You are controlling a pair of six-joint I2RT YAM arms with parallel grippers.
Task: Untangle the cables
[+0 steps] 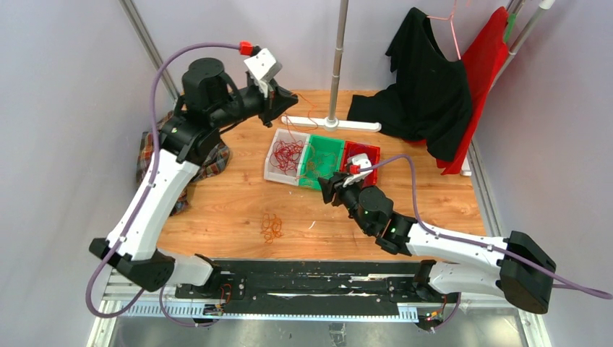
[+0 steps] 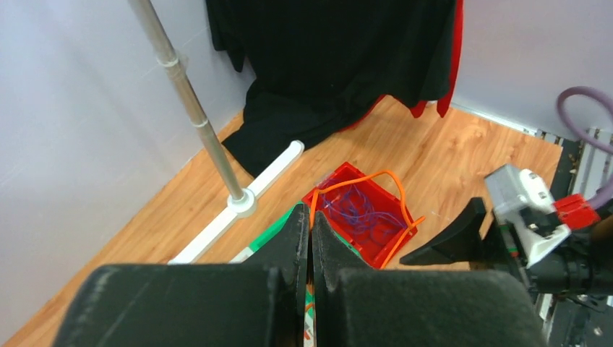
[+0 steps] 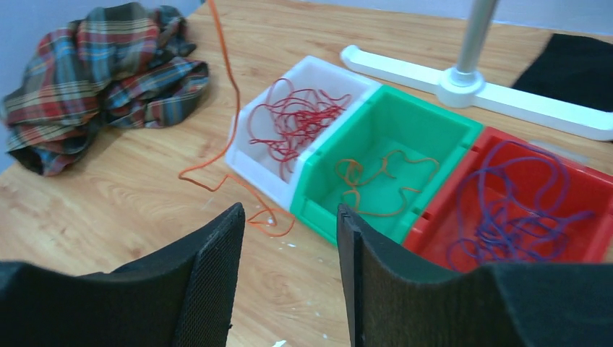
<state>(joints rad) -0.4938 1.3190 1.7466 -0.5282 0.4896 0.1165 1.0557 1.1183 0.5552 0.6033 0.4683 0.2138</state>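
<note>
Red cables (image 3: 296, 119) occupy the white bin (image 3: 256, 177), orange cables (image 3: 354, 170) the green bin (image 3: 314, 191), purple cables (image 3: 506, 210) the red bin (image 3: 434, 244); left gripper (image 2: 311, 217) jaws pinch an orange strand (image 3: 230, 79) trailing to the counter (image 3: 108, 217), right gripper (image 3: 289, 217) jaws spread.

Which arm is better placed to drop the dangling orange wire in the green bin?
Likely left: the left gripper is shut on the orange wire; the right gripper, by the green bin, is open, empty.

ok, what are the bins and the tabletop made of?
White bin, green bin, red bin: looks like moulded plastic, smooth, slightly glossy, with uniform colour and thin stiff walls. Tabletop: wood-grain surface, satin; solid wood or laminate, can't tell.
</note>
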